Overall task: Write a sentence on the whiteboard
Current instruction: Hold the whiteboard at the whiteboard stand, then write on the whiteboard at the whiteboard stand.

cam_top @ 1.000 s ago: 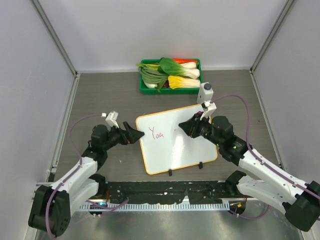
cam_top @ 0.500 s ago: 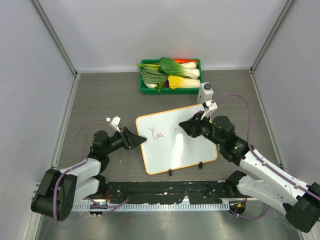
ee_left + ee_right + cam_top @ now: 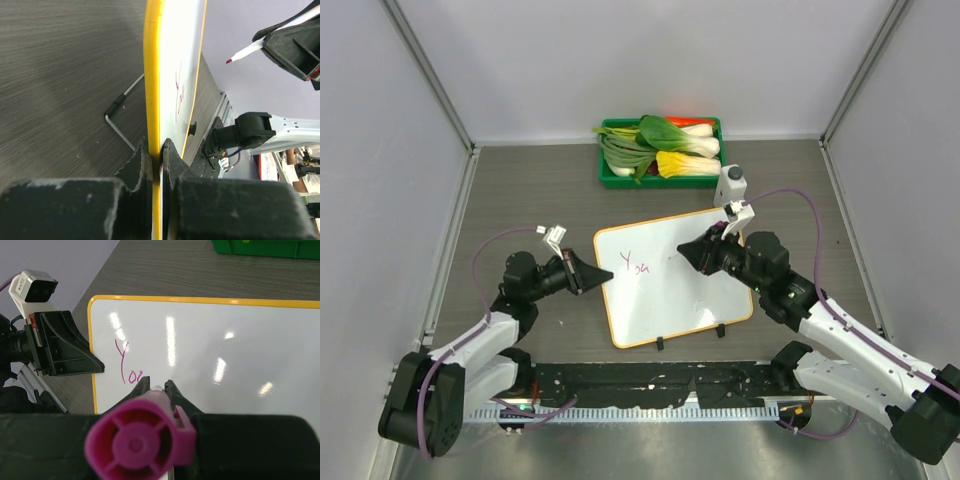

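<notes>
The whiteboard (image 3: 672, 300), white with an orange-yellow rim, lies in the middle of the table. The sentence (image 3: 638, 267) is only the pink word "You", near the board's upper left; it shows again as the sentence (image 3: 127, 367) in the right wrist view. My left gripper (image 3: 606, 275) is shut on the board's left rim, with the whiteboard (image 3: 152, 75) edge-on between the pinching left gripper (image 3: 156, 150). My right gripper (image 3: 686, 254) is shut on a pink marker (image 3: 137, 442), held just right of the word, over the whiteboard (image 3: 235, 340). The marker's tip (image 3: 231, 60) hovers slightly off the surface.
A green tray (image 3: 609, 180) of leafy vegetables stands at the back. A small white object (image 3: 731, 183) sits off the board's far right corner. Two black clips (image 3: 660, 345) are on the board's near edge, and a wire leg (image 3: 120, 112) shows beneath it.
My left gripper has moved onto the board's left rim and closed on it. The board has shifted slightly. The right arm with the marker has held still.
</notes>
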You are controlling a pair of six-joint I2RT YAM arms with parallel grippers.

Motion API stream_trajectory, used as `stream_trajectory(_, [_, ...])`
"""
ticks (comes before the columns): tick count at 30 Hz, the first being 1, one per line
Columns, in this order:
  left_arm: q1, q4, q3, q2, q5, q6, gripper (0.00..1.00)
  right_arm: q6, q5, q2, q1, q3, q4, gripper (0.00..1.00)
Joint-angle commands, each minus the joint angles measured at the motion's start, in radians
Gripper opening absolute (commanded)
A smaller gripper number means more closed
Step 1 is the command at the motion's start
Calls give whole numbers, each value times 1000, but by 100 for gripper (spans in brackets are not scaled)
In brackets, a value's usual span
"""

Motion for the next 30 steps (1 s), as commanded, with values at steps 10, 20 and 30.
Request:
stream_trajectory(10, [15, -228, 14, -65, -163, 179, 0, -38, 110, 86, 87, 15, 140, 1])
stream_trajectory(20, [18, -196, 15, -36, -136, 175, 0, -21, 205, 115, 100, -11, 169, 1])
stream_trajectory(30, [20, -188, 11, -36, -128, 175, 0, -33, 198, 151, 105, -16, 180, 1])
